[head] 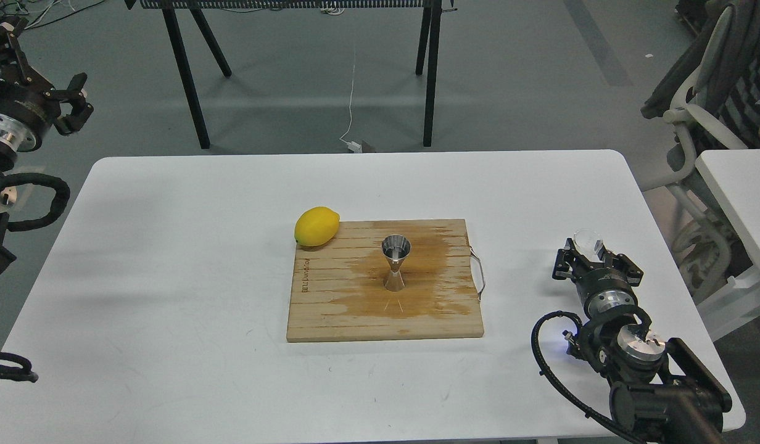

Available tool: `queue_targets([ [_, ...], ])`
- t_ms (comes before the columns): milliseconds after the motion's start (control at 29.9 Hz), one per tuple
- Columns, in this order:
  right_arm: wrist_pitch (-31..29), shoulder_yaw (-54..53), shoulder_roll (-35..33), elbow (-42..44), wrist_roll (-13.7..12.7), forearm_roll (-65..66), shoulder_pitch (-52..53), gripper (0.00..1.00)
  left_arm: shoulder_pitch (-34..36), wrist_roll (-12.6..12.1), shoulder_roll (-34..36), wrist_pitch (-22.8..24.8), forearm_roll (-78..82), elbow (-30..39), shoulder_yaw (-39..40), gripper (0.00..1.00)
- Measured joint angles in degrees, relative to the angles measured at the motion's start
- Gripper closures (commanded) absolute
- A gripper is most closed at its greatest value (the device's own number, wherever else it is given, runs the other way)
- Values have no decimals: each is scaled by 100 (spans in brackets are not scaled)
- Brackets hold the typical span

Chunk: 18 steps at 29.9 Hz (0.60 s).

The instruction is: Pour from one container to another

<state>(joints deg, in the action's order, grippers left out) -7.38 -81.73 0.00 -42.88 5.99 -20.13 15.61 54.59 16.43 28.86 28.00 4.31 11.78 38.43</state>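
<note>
The steel jigger [395, 262] stands upright on the wooden cutting board [330, 308], near the middle of a wet stain. The tiny clear glass cup [588, 241] sits between the fingers of my right gripper [591, 251], which is shut on it low over the table's right side, well to the right of the board. My left gripper [73, 103] hangs open and empty off the table's far left corner, far from both containers.
A yellow lemon [317, 226] rests at the board's back left corner. The board has a wire handle [478, 273] on its right edge. An office chair [701, 105] and a second white table [741, 197] stand to the right.
</note>
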Motion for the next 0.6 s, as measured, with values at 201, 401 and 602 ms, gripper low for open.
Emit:
queue_targets([
  [201,7,77,0,5,8,0,3,25,0,0,5,0,0,0,-2,0],
  [401,9,86,0,2,40,0,10,20,0,0,28,0,0,0,-2,0],
  [602,9,87,0,-51,43,0,13,11,0,0,29,0,0,4,-2,0],
])
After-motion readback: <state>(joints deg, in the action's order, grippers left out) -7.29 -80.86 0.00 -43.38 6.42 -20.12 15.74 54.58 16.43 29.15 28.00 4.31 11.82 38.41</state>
